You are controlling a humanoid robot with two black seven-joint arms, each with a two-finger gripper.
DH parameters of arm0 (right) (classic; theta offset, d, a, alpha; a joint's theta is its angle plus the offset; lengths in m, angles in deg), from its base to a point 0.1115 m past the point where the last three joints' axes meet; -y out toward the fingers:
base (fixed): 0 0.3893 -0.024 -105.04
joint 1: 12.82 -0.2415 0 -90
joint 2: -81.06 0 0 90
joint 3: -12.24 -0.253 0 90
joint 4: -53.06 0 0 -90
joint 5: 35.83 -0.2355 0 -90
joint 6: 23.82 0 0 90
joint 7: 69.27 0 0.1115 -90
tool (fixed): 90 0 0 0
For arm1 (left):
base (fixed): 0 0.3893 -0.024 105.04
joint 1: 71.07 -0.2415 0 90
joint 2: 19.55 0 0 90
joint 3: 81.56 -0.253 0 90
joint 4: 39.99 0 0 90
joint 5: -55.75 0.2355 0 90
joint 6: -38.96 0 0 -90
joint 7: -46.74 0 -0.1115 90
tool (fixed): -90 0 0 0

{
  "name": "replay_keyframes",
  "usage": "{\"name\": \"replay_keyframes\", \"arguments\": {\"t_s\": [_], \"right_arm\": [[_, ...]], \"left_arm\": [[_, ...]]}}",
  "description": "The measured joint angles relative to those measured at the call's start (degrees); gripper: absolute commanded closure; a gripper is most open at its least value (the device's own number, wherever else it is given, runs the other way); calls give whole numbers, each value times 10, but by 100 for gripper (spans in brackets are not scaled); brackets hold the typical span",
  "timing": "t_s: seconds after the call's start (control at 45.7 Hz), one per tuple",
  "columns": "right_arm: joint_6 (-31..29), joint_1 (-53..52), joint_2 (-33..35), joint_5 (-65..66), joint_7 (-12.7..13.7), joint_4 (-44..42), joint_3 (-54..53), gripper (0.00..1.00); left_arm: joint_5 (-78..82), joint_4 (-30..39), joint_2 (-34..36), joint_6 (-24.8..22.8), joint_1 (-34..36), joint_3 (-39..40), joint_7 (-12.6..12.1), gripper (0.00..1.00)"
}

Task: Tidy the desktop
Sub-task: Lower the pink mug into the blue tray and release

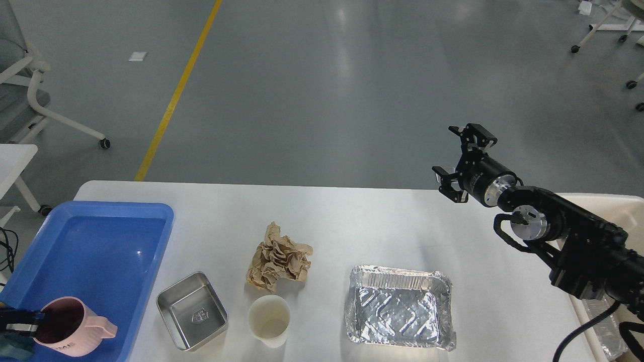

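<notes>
Head view: wide white bench (352,221) spans the foreground. Right gripper (465,161) hovers above its far right edge, fingers spread, empty. Left gripper (17,322), barely visible, seemingly pinches the pink plastic mug (70,327) inside the blue plastic tray (100,236).

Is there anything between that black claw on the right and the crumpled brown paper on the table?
Nothing visible. The right gripper hangs with jaws open above the desktop's far right edge, and only bare tabletop lies between it and the paper. The foil tray and paper cup sit nearer the robot, off that line.
</notes>
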Motion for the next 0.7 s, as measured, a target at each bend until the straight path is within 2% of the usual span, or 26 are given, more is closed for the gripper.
{"name": "replay_keyframes", "arguments": {"t_s": [0.087, 0.131, 0.24, 0.547, 0.612, 0.7], "right_arm": [[0, 0, 1, 0, 0, 0, 0, 0], [0, 0, 2, 0, 0, 0, 0, 0], [0, 0, 3, 0, 0, 0, 0, 0], [0, 0, 4, 0, 0, 0, 0, 0], [0, -1, 4, 0, 1, -1, 0, 0], [0, -4, 4, 1, 1, -2, 0, 0]], "left_arm": [[0, -6, -8, 6, -8, 0, 7, 90], [0, -7, -10, 8, -11, 0, 10, 85], [-4, -8, -15, 10, -15, 3, 16, 61], [-61, -2, -12, 6, -15, 8, 20, 11], [-95, 5, -9, 5, -14, 13, 20, 6], [-153, 15, 2, 2, -13, 37, 26, 4]]}}
